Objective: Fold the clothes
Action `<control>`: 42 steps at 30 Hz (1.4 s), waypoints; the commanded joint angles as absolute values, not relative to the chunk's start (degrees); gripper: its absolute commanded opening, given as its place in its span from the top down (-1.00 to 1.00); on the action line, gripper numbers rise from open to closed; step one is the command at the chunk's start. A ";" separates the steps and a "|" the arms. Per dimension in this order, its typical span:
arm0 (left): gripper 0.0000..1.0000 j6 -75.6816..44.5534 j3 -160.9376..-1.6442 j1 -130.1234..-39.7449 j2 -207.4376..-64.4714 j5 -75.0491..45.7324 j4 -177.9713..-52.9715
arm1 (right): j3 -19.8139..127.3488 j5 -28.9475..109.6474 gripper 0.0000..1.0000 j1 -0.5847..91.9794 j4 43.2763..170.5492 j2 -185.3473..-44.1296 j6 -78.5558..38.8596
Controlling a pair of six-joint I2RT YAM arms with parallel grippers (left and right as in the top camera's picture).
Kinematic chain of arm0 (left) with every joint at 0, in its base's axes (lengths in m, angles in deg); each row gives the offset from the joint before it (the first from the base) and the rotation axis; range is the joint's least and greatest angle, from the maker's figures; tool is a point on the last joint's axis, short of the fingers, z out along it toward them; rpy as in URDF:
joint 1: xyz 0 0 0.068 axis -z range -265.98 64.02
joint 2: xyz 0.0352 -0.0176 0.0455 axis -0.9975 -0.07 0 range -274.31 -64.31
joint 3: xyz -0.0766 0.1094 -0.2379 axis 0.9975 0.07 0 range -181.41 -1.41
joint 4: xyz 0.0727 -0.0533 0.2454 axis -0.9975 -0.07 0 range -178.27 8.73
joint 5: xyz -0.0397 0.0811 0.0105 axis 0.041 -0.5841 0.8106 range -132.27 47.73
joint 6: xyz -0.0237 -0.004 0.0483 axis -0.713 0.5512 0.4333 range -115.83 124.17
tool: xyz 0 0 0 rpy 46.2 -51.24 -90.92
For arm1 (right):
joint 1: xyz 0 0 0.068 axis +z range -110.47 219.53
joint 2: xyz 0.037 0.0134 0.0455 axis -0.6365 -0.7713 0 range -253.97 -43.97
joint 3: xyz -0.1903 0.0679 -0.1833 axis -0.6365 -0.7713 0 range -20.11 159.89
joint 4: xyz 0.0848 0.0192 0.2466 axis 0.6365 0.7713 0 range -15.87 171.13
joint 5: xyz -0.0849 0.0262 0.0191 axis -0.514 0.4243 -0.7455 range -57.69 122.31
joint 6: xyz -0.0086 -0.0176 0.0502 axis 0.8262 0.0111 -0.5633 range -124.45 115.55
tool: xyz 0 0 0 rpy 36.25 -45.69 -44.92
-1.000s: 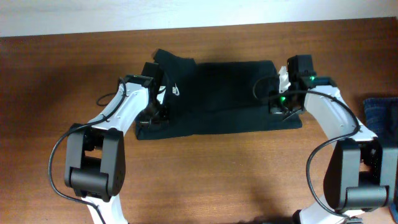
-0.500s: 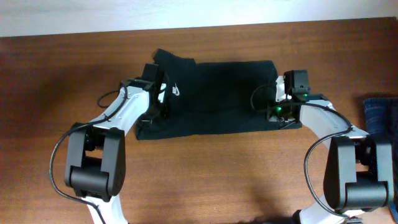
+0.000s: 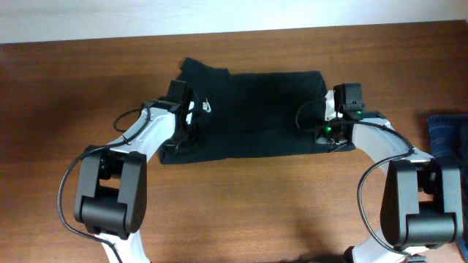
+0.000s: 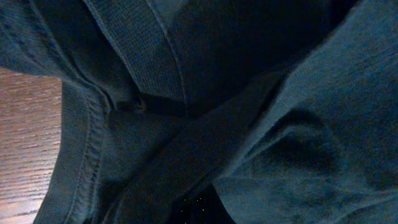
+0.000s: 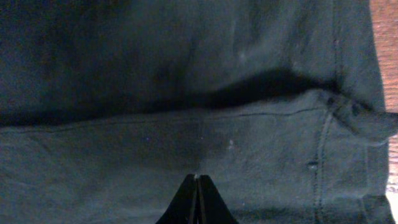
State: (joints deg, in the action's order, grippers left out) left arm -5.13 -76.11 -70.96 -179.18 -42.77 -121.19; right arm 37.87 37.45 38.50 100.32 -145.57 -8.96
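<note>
Shirt status: black T-shirt point(image 3: 263, 109) lies flat mid-counter point(image 3: 292, 204), long axis running left to right. My left fingers point(image 3: 184, 126) sit at its collar end, right fingers point(image 5: 189, 202) at the opposite end. Both are pressed shut; whether they pinch cloth I cannot tell. Only marking: white swoosh logo point(image 3: 208, 107) beside left fingers, no readable text.

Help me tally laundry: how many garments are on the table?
2: the black T-shirt in the middle; a blue denim garment at the picture's right edge, partly cropped. Others may be hidden.
</note>
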 commanded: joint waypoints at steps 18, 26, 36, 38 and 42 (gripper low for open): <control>0.99 -5.63 -71.72 -71.13 -181.62 -43.60 -122.56 | 27.59 36.12 0.92 38.39 96.48 -145.76 -12.61; 0.99 -5.70 -68.59 -71.13 -181.62 -43.58 -124.33 | 27.03 36.12 0.92 38.39 101.11 -145.76 -14.65; 0.99 -8.03 -62.54 -71.13 -181.62 -37.76 -125.65 | 27.03 36.36 0.92 38.39 108.58 -145.76 -15.96; 0.97 -8.01 -62.08 -71.11 -181.62 -35.90 -126.56 | 27.03 36.36 0.92 38.39 110.29 -145.76 -15.96; 0.96 -8.03 -61.86 -71.11 -181.62 -34.07 -128.97 | 27.03 36.36 0.92 38.39 113.68 -145.76 -15.98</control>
